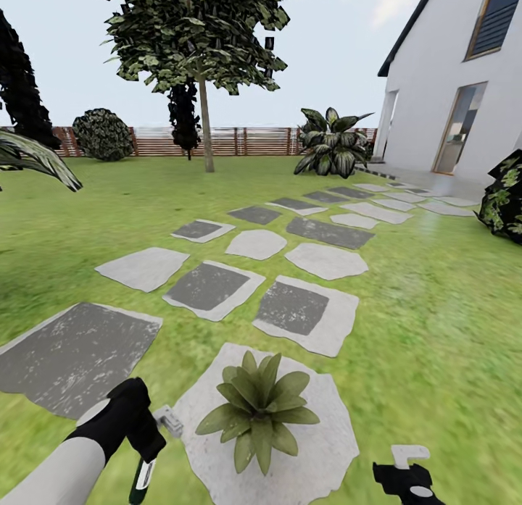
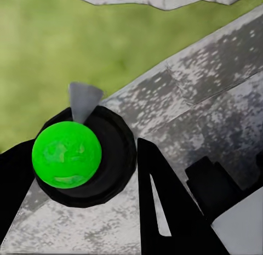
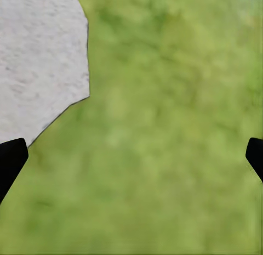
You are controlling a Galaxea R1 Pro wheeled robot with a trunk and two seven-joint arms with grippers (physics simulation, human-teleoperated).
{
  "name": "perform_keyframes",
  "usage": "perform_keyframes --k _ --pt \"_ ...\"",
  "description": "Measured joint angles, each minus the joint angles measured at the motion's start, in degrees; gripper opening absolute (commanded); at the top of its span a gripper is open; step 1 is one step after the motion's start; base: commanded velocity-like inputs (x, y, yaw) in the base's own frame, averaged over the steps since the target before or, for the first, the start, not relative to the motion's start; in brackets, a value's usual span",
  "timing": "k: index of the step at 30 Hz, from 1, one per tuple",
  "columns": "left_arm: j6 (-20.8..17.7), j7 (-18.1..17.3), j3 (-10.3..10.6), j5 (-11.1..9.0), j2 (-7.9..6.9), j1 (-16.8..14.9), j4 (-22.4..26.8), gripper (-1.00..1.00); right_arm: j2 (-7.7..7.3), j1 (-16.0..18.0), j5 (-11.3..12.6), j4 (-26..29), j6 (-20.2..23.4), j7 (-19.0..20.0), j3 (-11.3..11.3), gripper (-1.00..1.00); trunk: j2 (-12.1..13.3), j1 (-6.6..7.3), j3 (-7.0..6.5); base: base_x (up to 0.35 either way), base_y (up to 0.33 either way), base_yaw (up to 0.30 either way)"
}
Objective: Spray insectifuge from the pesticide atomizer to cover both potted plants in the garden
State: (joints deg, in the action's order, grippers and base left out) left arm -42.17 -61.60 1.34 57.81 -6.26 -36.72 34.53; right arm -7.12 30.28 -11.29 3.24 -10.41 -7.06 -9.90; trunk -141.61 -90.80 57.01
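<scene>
A potted plant [image 1: 257, 407], a low rosette of pointed green leaves, sits on a pale stone slab [image 1: 319, 447] just in front of me in the garden. My left gripper [image 1: 147, 447] is shut on the pesticide atomizer [image 1: 143, 477], a slim dark bottle whose whitish spray head [image 1: 169, 420] points toward the plant from its left. In the left wrist view the atomizer [image 2: 67, 154] appears end-on as a green disc in a black ring between the black fingers [image 2: 164, 211]. My right gripper [image 1: 406, 467] hangs open over grass to the plant's right, fingertips [image 3: 11, 159] spread wide.
Grey and pale stepping stones [image 1: 209, 288] lead across the lawn to a white house [image 1: 464, 92] at the right. A tree [image 1: 203, 70], a large leafy plant [image 1: 332, 144], dark bushes [image 1: 103, 134] and a slatted wooden fence [image 1: 239, 140] stand at the back. Another bush [image 1: 507, 197] is at right.
</scene>
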Motion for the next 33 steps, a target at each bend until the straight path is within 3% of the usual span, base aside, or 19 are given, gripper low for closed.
perform_keyframes --k 5,10,13,16,18,20,23,25,29,33 --pt "0.31 2.60 -0.25 -0.52 -0.51 0.08 -0.71 -1.00 0.17 0.00 -0.02 -0.31 -0.03 0.07 0.16 1.00 0.00 0.00 0.01 0.006 0.002 0.000" --pt "0.17 6.97 -0.35 -1.89 1.12 0.12 -0.85 -1.00 0.25 0.00 0.03 -0.41 -0.02 0.09 0.17 1.00 0.00 0.00 0.01 0.000 0.000 0.000" --pt "0.33 7.25 -1.21 -1.95 0.24 1.11 -0.84 -1.00 0.19 0.00 0.03 -0.43 -0.02 0.09 0.17 1.00 0.00 -0.01 0.01 0.000 0.000 0.000" --pt "0.71 6.84 -2.27 -2.07 -1.83 3.01 -0.78 -1.00 0.17 0.00 -0.05 -0.43 -0.02 0.09 0.17 1.00 0.00 0.00 0.01 0.000 0.000 0.000" --pt "0.85 6.53 -2.35 -2.21 -2.15 3.19 -0.74 -1.00 0.17 0.00 -0.05 -0.43 -0.02 0.09 0.17 1.00 0.00 0.00 0.01 0.000 0.000 0.000" --pt "1.00 4.83 -2.17 -2.14 -2.11 3.06 -0.70 -1.00 0.17 0.00 -0.06 -0.43 -0.02 0.09 0.17 1.00 0.00 0.00 0.01 0.000 0.000 0.000" --pt "1.12 -1.81 -1.37 -1.46 -1.56 2.39 -0.10 -1.00 0.17 0.00 -0.06 -0.43 -0.02 0.09 0.17 1.00 0.00 0.00 0.01 0.000 0.000 0.000" --pt "1.11 -5.63 0.23 -0.55 -1.14 1.25 0.45 -1.00 0.17 0.00 -0.06 -0.43 -0.02 0.09 0.17 1.00 0.00 0.00 0.00 0.000 0.000 0.000" --pt "0.85 -7.76 4.05 1.42 -1.05 -0.61 0.69 -1.00 0.17 0.00 -0.13 -0.49 -0.05 0.09 0.17 1.00 0.00 0.00 0.01 0.000 0.000 0.000" --pt "1.11 -8.12 4.86 1.84 -2.25 -0.70 0.09 -1.00 0.11 -0.45 -0.29 -0.44 -0.10 0.10 0.17 1.00 0.00 0.00 0.01 0.000 0.000 0.000"
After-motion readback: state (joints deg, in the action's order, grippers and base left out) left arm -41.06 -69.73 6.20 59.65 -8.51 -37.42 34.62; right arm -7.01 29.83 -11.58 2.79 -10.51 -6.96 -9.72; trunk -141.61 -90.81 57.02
